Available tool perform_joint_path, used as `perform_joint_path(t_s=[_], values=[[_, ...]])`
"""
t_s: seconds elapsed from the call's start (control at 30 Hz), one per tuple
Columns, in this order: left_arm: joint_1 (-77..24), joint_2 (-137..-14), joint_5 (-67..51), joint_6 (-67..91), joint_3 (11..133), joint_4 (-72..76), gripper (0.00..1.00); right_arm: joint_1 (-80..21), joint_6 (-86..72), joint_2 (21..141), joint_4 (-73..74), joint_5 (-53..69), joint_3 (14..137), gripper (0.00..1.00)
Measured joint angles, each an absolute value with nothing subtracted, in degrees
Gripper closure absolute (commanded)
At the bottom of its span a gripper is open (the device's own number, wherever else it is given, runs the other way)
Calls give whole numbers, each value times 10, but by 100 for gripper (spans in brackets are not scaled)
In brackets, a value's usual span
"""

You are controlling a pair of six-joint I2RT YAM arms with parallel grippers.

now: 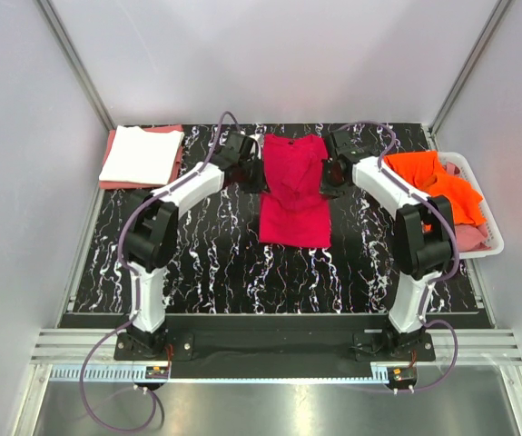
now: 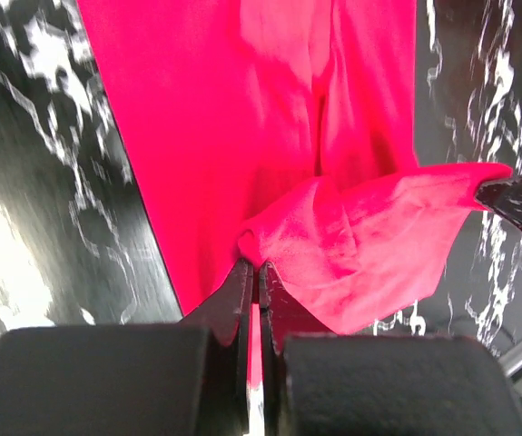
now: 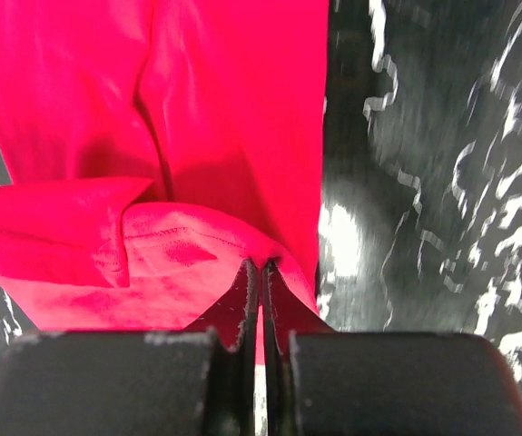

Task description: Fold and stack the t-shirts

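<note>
Two folded t-shirts sit stacked at the far left corner of the black, white-veined table [image 1: 206, 263]: a white t-shirt [image 1: 141, 154] lies on top of a salmon-pink t-shirt [image 1: 172, 132], which shows only as a strip around its edges. Just right of that stack the left arm reaches forward and inward, and the left gripper [image 2: 254, 265] meets the left edge of the crimson t-shirt [image 1: 294, 195]. In the left wrist view its jaws are closed on a bunched fold of the red cloth, with only a thin slit showing between them. The crimson t-shirt lies in the middle of the table, between the two grippers. Its near part lies flat as a neat rectangle, and its far part is creased and gathered in towards the waist where the grippers meet it. A loose flap of the cloth spans from one pinch to the other above the flat layer beneath. On the shirt's right edge the right gripper [image 3: 261, 265] mirrors the left one, its jaws likewise clamped tight on a rumpled fold of the same cloth, with bare table just beside it. Farther right, past the right arm, a white perforated basket [image 1: 489, 211] stands at the table's right edge, and a crumpled orange t-shirt [image 1: 433, 182] is heaped in it, spilling over its left rim.
</note>
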State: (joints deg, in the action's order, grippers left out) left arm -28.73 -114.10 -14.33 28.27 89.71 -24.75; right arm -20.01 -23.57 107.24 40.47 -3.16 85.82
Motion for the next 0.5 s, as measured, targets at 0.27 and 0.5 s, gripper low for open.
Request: perform_joint_path(t_s=[0.27,0.5], values=[[-255,-1223,-167,274,990,-264,100,-166,-199,1147,415,-14,960,100],[-235,-1269,-183,274,1047,-273,100,-151,-176,1204,419,6,1025,100]])
